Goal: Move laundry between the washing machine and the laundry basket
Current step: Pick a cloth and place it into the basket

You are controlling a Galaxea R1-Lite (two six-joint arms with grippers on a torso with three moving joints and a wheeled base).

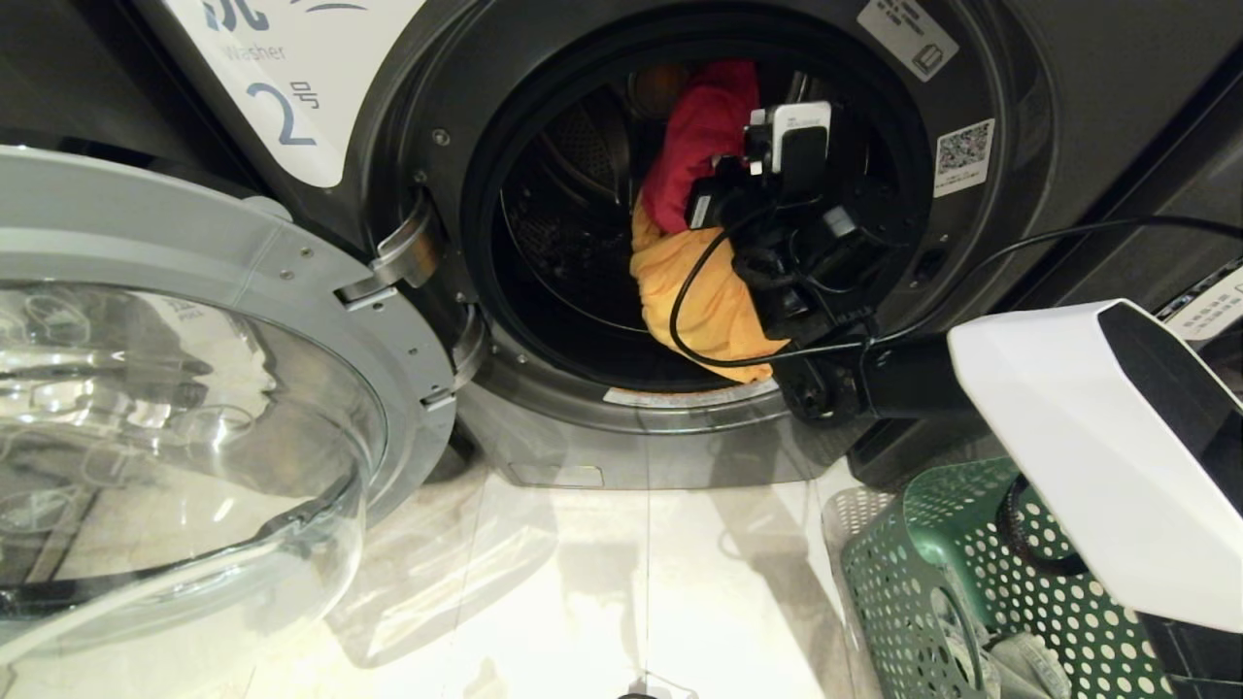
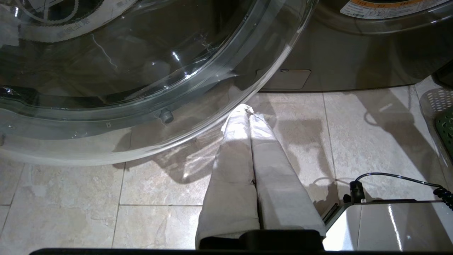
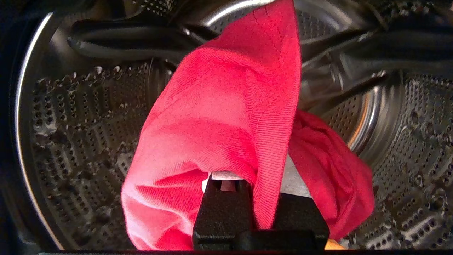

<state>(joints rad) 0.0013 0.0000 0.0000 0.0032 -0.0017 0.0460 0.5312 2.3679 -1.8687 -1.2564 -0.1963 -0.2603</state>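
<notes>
The washing machine [image 1: 1068,78] marked 2 stands with its door swung open. My right gripper [image 3: 262,184] reaches into the drum and is shut on the bright pink-red garment [image 3: 226,117], which drapes over both fingers. In the head view that red garment [image 1: 704,126] bunches above the wrist, and the yellow-orange garment [image 1: 709,291] hangs below it over the drum's lip. I cannot tell whether the yellow one is also pinched. The dark green laundry basket [image 1: 932,544] sits on the floor at lower right with grey-green laundry [image 1: 1020,660] inside. My left gripper [image 2: 249,113] is shut and empty, parked over the floor.
The open glass door [image 1: 194,388] fills the left of the head view, and its rim [image 2: 226,88] curves close past the left fingertips. Beige floor tiles [image 1: 602,582] lie between door and basket. The right arm's white link [image 1: 1088,427] overhangs the basket.
</notes>
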